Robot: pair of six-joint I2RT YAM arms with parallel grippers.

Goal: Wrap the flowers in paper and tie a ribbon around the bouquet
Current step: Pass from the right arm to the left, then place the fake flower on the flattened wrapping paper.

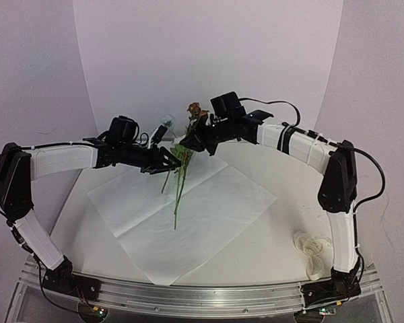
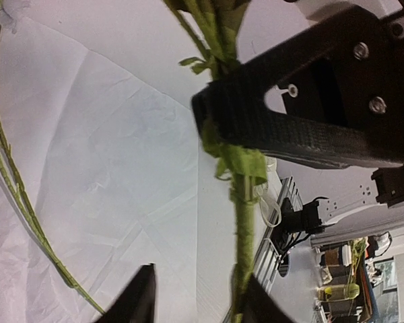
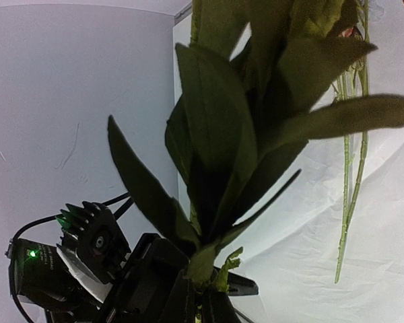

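The flowers (image 1: 182, 171) hang in the air over the white paper (image 1: 188, 215), green stems pointing down and a rust-orange bloom (image 1: 194, 108) on top. My right gripper (image 1: 192, 142) is shut on the wrapped main stem (image 3: 203, 266) just under the leaves (image 3: 215, 155). From the left, my left gripper (image 1: 170, 159) has its jaws apart around that same stem (image 2: 243, 222) lower down. The stem rests against one finger (image 2: 257, 303) and a gap shows to the other finger (image 2: 139, 296). The ribbon (image 1: 314, 250) lies bunched on the table beside the right arm's base.
A metal rail (image 1: 188, 299) runs along the near table edge between the arm bases. Thin loose stems (image 2: 17, 188) lie beside the main stem, on the paper (image 2: 121, 168). A curved white backdrop (image 1: 209, 54) closes the far side.
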